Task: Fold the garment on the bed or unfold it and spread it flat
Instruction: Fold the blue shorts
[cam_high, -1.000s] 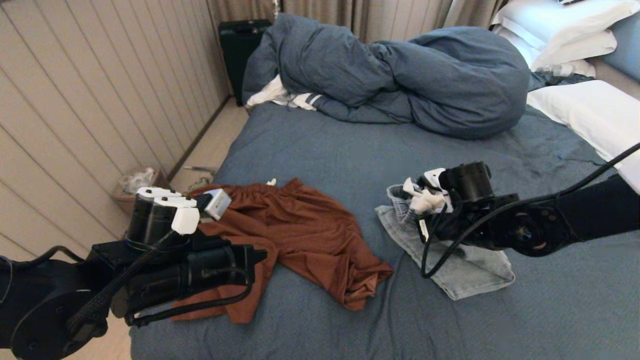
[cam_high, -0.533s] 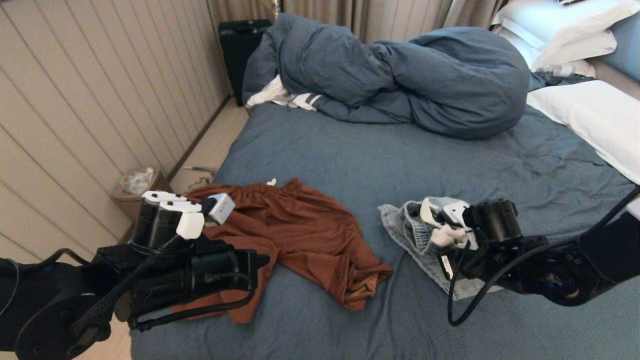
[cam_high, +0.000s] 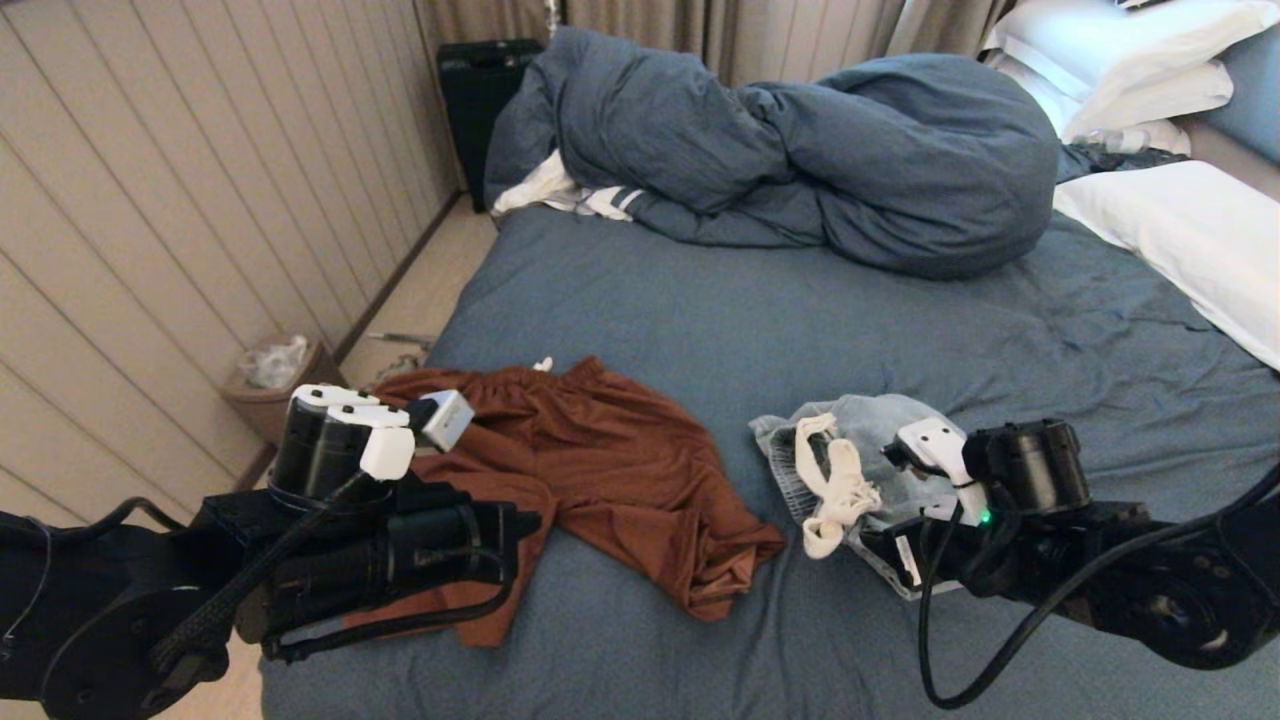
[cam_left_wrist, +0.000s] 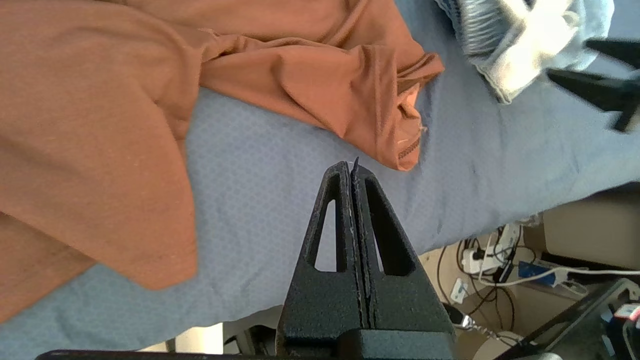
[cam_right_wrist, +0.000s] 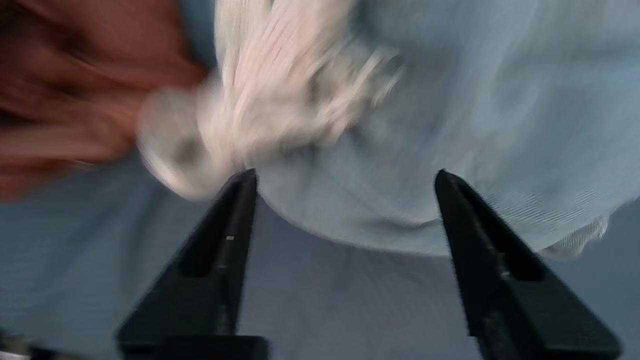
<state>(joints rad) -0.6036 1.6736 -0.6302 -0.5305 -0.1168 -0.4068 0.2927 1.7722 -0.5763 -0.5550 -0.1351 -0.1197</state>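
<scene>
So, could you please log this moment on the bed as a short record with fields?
surface: bed with slate-blue sheet
near-left garment: rust-brown shorts, crumpled
near-right garment: pale denim shorts, bunched, white drawstring on top
far end: bunched blue duvet; white pillows far right
left gripper: shut, empty, above sheet beside rust-brown shorts
right gripper: open, empty, at near edge of the denim
floor, left of bed: small bin
</scene>
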